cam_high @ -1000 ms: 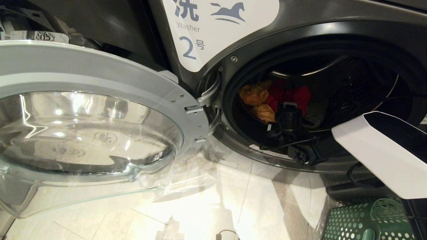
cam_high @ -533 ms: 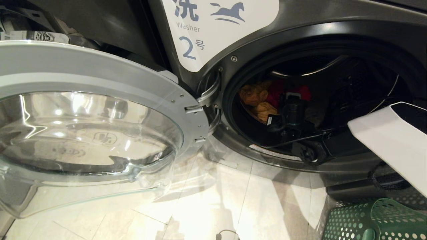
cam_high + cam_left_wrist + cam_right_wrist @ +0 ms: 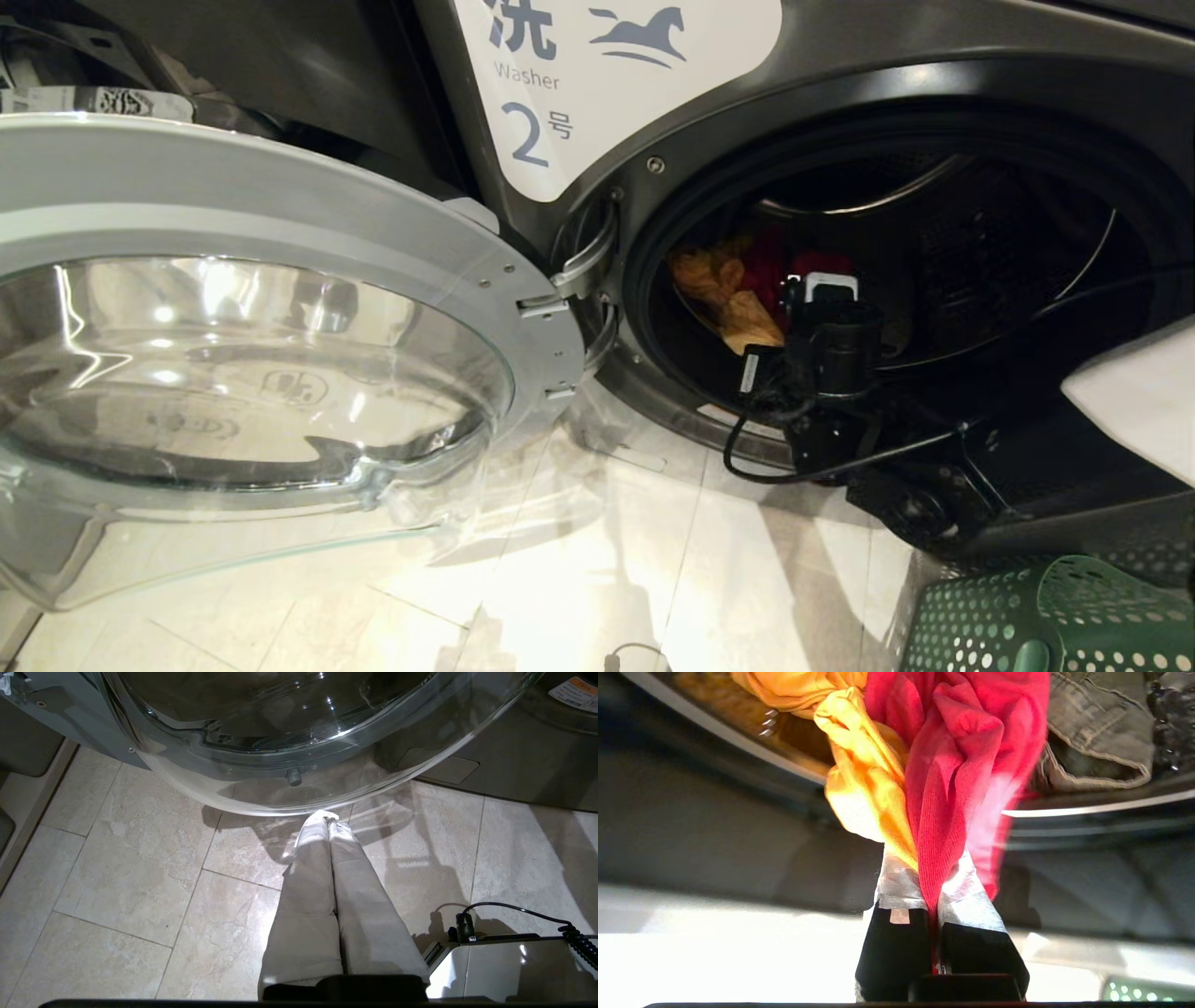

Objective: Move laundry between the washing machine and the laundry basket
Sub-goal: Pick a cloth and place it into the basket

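Item: my right claw clamped on red garment and yellow at washer mouth; snag risk on door rim. Left claw together, parked.

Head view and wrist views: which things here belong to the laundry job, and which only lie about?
Job:
washing machine, door open
red garment, clamped in the right gripper
yellow garment
grey-green garment
laundry basket

Lying about:
black cable on the floor
left gripper, shut, parked over the tiles
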